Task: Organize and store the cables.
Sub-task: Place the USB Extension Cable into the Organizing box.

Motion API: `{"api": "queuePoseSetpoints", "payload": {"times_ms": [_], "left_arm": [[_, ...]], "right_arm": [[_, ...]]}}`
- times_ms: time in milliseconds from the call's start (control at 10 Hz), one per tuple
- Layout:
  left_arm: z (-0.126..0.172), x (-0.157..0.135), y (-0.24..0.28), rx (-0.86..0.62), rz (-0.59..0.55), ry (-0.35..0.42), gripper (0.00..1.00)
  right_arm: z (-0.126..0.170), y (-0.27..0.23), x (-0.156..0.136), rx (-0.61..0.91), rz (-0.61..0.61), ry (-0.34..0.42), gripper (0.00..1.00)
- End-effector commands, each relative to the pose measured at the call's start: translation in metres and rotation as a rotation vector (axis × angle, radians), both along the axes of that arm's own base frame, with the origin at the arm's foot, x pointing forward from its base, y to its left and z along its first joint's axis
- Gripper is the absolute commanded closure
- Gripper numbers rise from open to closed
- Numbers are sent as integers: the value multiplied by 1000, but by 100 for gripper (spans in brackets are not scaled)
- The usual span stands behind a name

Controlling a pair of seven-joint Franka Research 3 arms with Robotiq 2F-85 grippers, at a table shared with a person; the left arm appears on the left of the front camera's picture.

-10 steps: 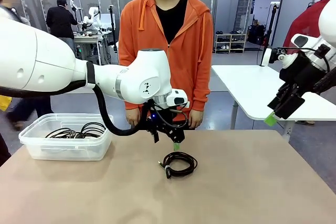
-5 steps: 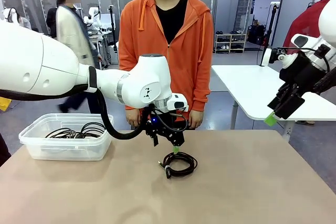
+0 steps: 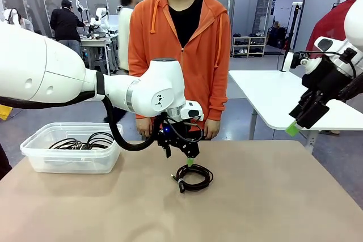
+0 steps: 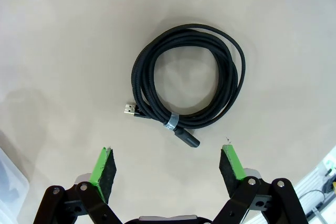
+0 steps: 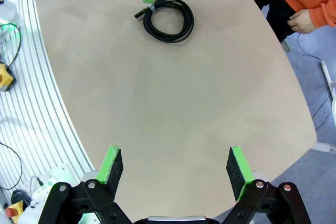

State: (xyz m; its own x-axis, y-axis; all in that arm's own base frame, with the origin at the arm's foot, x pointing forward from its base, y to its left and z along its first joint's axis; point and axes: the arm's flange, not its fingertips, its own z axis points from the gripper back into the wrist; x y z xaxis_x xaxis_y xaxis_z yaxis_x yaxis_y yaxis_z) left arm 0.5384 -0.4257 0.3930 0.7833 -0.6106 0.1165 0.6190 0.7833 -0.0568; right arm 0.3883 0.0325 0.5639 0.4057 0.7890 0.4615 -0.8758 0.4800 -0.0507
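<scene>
One coiled cable (image 3: 193, 177) is left on the table (image 3: 272, 202), and you've got the left gripper (image 4: 167, 167) hovering right over it, fingers spread wide. Several cables (image 3: 82, 140) already sit in the clear bin (image 3: 68, 160). Your right gripper (image 5: 175, 169) waits off to the side, spread too.

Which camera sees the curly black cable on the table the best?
The left wrist view. It looks straight down on the coiled cable, so you can see its loops, the tie and both plug ends between the open left hand. The front view shows it small and flat. The right wrist view shows it far away.
</scene>
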Motion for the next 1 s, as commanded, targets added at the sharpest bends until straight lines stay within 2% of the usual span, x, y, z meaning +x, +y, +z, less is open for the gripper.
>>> {"api": "queuePoseSetpoints", "payload": {"times_ms": [0,100,300,400,500,600,700,900], "left_arm": [[3,-1,0,0,0,-2,0],[0,0,0,0,0,0,0],[-7,-17,-2,-55,258,14,0],[-10,-19,0,-19,380,-32,0],[-20,-22,-4,0,478,-31,0],[-26,-24,-7,-3,510,-18,0],[-35,-29,-10,65,640,-42,0],[-44,-34,-17,62,748,-44,0]], "right_arm": [[1,1,1,2,-15,7,0],[1,1,1,2,-15,7,0],[1,1,1,2,-15,7,0],[1,1,1,2,-15,7,0],[1,1,1,2,-15,7,0],[1,1,1,2,-15,7,0],[1,1,1,2,-15,7,0],[1,1,1,2,-15,7,0]]}}
